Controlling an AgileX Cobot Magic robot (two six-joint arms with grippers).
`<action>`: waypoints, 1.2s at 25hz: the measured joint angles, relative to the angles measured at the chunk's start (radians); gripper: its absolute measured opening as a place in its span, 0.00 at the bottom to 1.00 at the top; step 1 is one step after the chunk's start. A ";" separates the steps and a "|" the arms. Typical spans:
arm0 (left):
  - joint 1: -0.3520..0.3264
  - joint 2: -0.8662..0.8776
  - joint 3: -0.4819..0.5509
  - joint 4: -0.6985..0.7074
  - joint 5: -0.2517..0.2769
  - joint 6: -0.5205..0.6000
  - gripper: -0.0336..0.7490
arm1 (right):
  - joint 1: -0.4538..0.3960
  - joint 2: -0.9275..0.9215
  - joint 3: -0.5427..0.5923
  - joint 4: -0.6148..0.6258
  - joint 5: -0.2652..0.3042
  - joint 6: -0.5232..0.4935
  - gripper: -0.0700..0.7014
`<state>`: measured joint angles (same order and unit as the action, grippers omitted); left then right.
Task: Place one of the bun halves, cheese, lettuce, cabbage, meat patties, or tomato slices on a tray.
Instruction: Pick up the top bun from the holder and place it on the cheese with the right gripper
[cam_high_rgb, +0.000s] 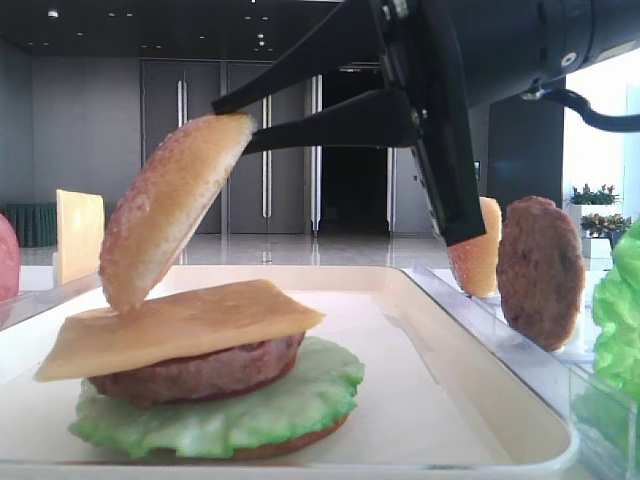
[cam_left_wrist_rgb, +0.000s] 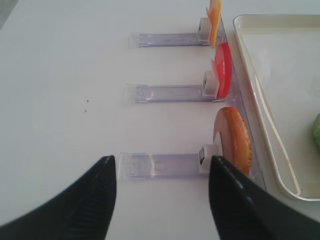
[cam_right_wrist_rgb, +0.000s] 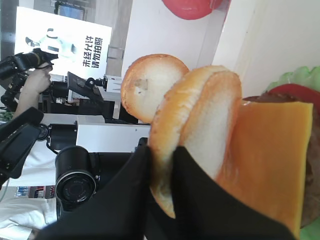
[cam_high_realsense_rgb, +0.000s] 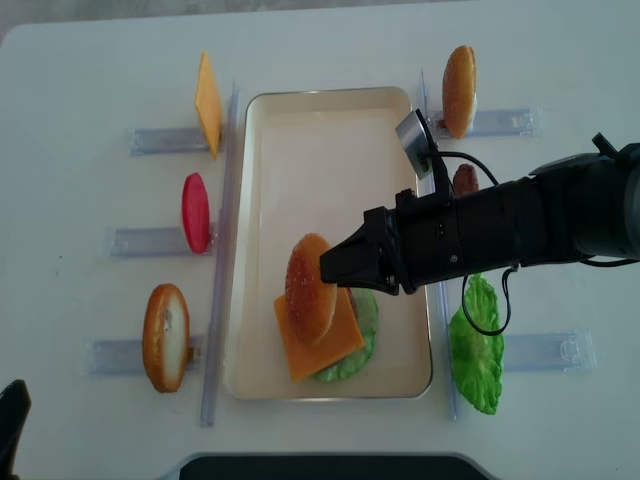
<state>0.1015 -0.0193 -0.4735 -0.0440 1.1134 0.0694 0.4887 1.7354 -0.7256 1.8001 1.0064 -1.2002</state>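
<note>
Bun half pinched in R hand, tilted, edge touching cheese; L hand spread.

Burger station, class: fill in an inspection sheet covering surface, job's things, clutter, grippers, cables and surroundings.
Surface: white table, bare between racks.
Job's things: tray holds stacked lettuce, meat patty and cheese; bun half tilted, its lower edge at the cheese.
Clutter: clear racks holding spare pieces.
Grippers: right gripper fingers shut on the bun half; left gripper open, empty.
Cables: black cable under the right arm.
Surroundings: hall doors, a person.
</note>
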 joint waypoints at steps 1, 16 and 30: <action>0.000 0.000 0.000 0.000 0.000 0.000 0.62 | 0.000 0.000 0.000 -0.001 0.000 0.000 0.22; 0.000 0.000 0.000 0.000 0.000 0.000 0.62 | 0.000 0.000 0.000 -0.037 -0.047 0.000 0.63; 0.000 0.000 0.000 0.000 0.000 0.000 0.62 | 0.000 0.000 0.000 -0.139 -0.180 0.038 0.86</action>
<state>0.1015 -0.0193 -0.4735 -0.0440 1.1134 0.0694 0.4887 1.7354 -0.7256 1.6612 0.8264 -1.1618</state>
